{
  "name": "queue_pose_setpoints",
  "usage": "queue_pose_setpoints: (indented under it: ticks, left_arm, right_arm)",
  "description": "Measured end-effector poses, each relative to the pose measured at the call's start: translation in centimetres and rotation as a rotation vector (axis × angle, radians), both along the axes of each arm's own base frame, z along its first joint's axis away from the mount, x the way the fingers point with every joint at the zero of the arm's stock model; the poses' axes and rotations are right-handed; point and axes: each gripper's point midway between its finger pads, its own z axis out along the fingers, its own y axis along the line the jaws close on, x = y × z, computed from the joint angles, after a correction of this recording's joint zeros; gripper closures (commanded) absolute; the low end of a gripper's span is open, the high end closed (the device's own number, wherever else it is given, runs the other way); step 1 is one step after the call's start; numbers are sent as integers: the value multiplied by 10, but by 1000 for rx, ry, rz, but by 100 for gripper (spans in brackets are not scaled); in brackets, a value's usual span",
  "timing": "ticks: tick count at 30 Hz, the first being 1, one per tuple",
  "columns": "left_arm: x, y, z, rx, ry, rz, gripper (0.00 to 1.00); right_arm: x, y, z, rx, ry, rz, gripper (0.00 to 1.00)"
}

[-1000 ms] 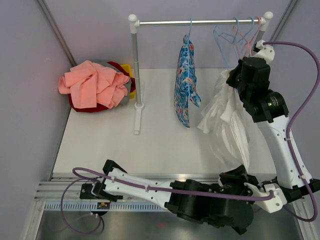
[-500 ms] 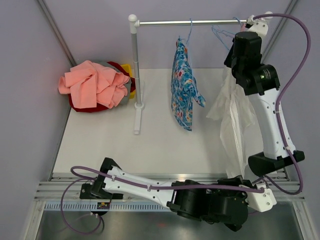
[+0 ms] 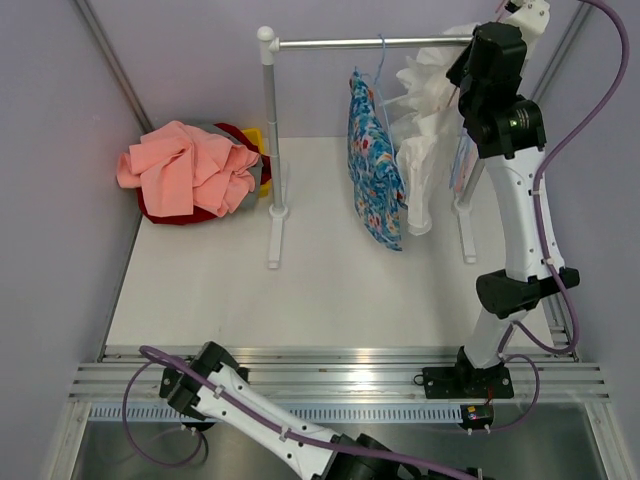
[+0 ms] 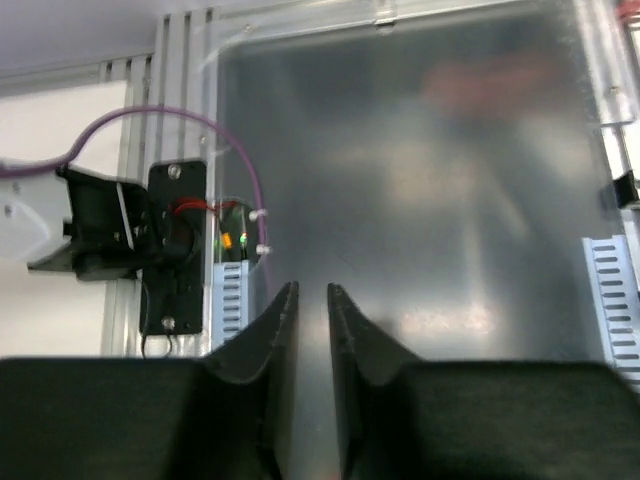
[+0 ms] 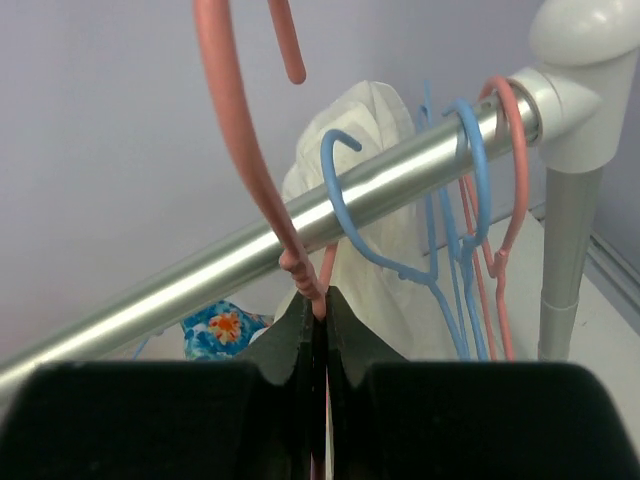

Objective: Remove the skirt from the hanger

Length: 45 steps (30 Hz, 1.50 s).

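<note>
Lift-off step is judged in hand: pink hanger (image 5: 240,150) is pinched by the closed right tool (image 5: 318,300) at the rail (image 5: 300,225), white skirt (image 3: 418,180) is hung below the rail, left tool (image 4: 310,320) is seen barely parted and empty; skirt pull-off is called for next.

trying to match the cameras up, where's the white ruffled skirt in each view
Top external: the white ruffled skirt is upper right, under the rail, just right of the blue floral garment.
Right wrist: upper centre, bunched behind the rail.
Left wrist: not in it.
Shared landmark: the silver metal rail, in the top external and right wrist views only.
</note>
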Motion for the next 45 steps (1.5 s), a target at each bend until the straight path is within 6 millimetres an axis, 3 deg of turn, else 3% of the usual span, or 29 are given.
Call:
queue_pose_setpoints:
  ticks: [1,2,4,7,10,11,13,16,19,22,24,30,34,39,41,42,45]
  left_arm:
    - [6,1,-3,3,-11,31,36]
    - [18,2,-7,4,-29,80,18]
    - [47,8,-10,9,-62,169,1]
    - [110,27,4,-17,-95,315,1]
    - [170,47,44,-106,-100,444,1]
    - [201,58,76,-182,-79,515,1]
    - [234,72,118,-298,-56,597,1]
    - [268,92,176,-471,-17,680,1]
    - [278,95,210,-589,20,683,1]
    - [277,80,216,-628,33,643,1]
    - [275,66,210,-622,32,620,2]
    - [282,29,164,-523,-8,611,9]
    - [296,28,152,-502,-28,657,16]
    - [312,35,157,-525,-49,731,26]
    - [316,38,159,-534,-57,751,31]
    - [317,39,161,-539,-60,758,42]
    - [319,40,163,-551,-66,772,62]
  right_arm:
    - [-1,1,-2,10,0,8,100]
    - [-5,2,-6,18,6,17,100]
    - [-16,4,-15,35,23,41,100]
    - [-44,5,-30,68,46,88,100]
    - [-75,4,-37,104,43,127,100]
    - [-84,4,-37,116,36,142,100]
    - [-100,4,-35,139,12,168,100]
    - [-115,4,-36,162,-7,191,100]
    - [-117,6,-42,171,-5,202,100]
    - [-113,10,-51,175,19,213,100]
    - [-110,12,-54,178,28,215,100]
    - [-108,16,-49,183,24,233,100]
    - [-112,17,-33,190,-10,250,100]
    - [-122,17,-23,197,-34,269,100]
    - [-126,16,-22,200,-35,271,100]
    - [-128,16,-22,201,-34,272,100]
    - [-135,15,-20,206,-35,278,100]
